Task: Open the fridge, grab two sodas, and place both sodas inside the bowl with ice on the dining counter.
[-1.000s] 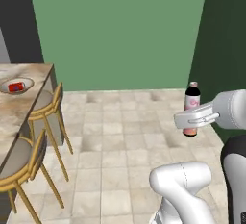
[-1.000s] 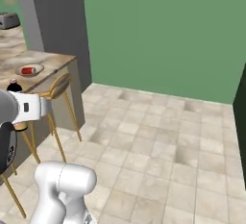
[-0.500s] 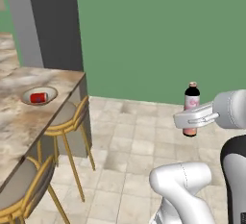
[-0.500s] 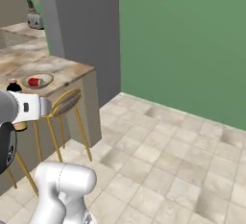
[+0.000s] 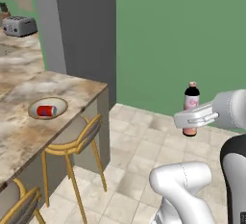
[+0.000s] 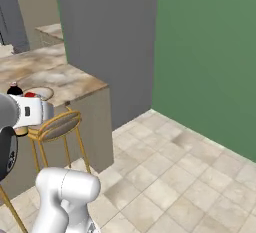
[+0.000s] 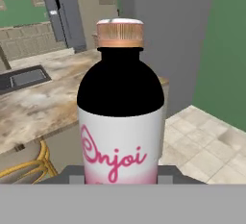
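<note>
A pink-labelled dark bottle (image 5: 191,107), a red can (image 5: 46,111), a tan bowl (image 5: 33,108), a beige marbled counter (image 5: 19,136).

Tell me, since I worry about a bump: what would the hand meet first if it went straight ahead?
Probably the dining counter edge; the hand holds the bottle upright, and depth is unclear.

1. Soda bottle (image 5: 191,107), dark with pink label: one, upright.
2. Red soda can (image 5: 46,111): one, lying in the bowl.
3. Tan bowl (image 5: 33,108): one, on the counter.
4. Marbled stone dining counter (image 5: 29,139): one.
5. Stools with gold frames: two, one (image 5: 72,136) near the counter's end, another (image 5: 14,201) partly cut off at the lower edge.
6. Toaster (image 5: 19,26): one, far back.
7. Inset dark sink (image 7: 21,79): one.
</note>
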Robot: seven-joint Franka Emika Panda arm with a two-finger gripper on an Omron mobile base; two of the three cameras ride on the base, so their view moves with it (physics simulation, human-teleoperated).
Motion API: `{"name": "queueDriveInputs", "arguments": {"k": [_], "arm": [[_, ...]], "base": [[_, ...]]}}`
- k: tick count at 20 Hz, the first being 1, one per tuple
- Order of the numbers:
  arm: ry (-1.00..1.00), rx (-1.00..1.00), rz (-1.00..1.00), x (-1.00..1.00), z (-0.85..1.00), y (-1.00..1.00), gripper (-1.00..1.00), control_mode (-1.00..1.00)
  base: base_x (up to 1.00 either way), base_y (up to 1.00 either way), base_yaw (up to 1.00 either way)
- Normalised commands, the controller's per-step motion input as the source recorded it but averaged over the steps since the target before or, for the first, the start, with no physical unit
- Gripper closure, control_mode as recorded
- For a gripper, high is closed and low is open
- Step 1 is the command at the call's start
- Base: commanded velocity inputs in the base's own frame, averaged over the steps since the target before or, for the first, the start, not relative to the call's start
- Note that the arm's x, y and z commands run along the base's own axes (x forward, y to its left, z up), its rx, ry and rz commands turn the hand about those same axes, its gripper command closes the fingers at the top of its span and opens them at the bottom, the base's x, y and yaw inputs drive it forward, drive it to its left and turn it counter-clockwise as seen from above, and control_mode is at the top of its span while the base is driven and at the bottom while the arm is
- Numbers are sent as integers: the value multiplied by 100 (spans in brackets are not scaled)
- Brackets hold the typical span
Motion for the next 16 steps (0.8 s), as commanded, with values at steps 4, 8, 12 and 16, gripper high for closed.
{"name": "queueDriveInputs", "arguments": {"k": [4, 8, 12, 16], "arm": [[0, 0, 0, 0, 0, 0, 100, 100], [0, 0, 0, 0, 0, 0, 100, 100], [0, 0, 0, 0, 0, 0, 100, 100], [0, 0, 0, 0, 0, 0, 100, 100]], "base": [[78, -32, 45], [73, -32, 47], [71, -22, 48], [56, 0, 47]]}}
